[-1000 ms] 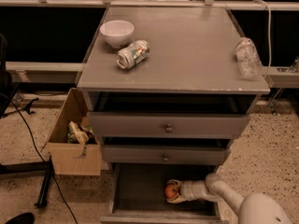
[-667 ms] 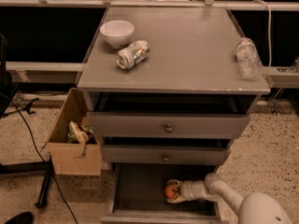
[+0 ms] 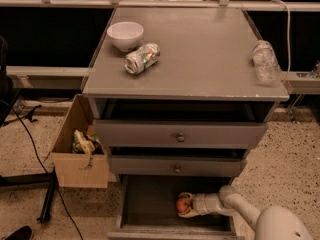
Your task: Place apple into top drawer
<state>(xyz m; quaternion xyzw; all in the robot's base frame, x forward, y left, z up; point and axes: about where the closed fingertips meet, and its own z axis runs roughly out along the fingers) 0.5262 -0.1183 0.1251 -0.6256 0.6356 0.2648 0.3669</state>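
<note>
The apple [image 3: 183,204], small and red-orange, lies inside the open bottom drawer [image 3: 150,204] of the grey cabinet. My gripper [image 3: 184,205] reaches into that drawer from the right, and its pale fingers curve around the apple above and below it. The top drawer [image 3: 177,133] is pulled out a little, with its round knob facing me. The middle drawer [image 3: 175,167] is also slightly out.
On the cabinet top [image 3: 210,49] stand a white bowl [image 3: 125,34], a crushed can on its side [image 3: 142,58] and a clear plastic bottle [image 3: 264,60] at the right edge. A cardboard box [image 3: 80,149] with wrappers sits on the floor left of the cabinet.
</note>
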